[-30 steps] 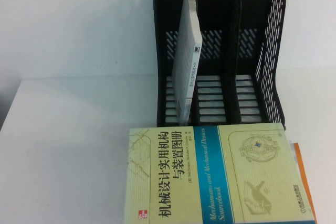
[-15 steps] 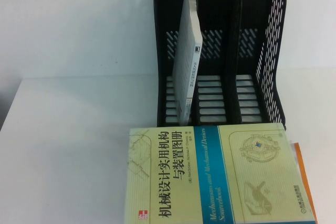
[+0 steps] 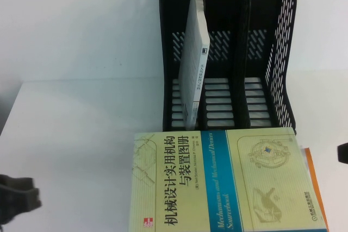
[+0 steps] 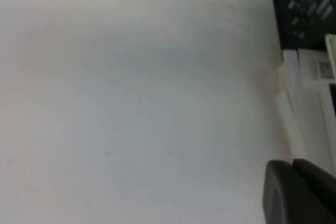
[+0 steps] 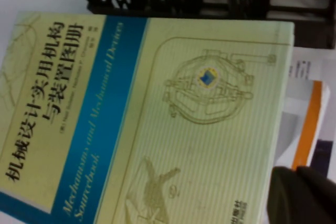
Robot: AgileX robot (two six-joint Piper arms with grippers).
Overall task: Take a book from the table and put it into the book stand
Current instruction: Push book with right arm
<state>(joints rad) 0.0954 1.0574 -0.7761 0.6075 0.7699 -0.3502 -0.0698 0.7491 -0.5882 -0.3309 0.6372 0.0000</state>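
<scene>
While both arms move at the desk's [image 3: 70, 134] side edges, both grippers' jaws stand closed. Our right gripper [image 3: 343, 152], at the right edge, is nearer the book [image 3: 228, 180], which lies flat at the near edge, long axis left-right, atop a white book [image 3: 314, 180]. Our left gripper [image 3: 19, 199] moves near the near-left corner. Beyond stands the book stand [image 3: 228, 52].

The left end effector [image 3: 19, 198] has come into the high view at the tabletop's [image 3: 81, 134] near left corner, a dark shape well apart from the book [image 3: 217, 180]. The right end effector [image 3: 343, 153] has appeared too, only a dark sliver at the right edge, near the book's far right corner.
</scene>
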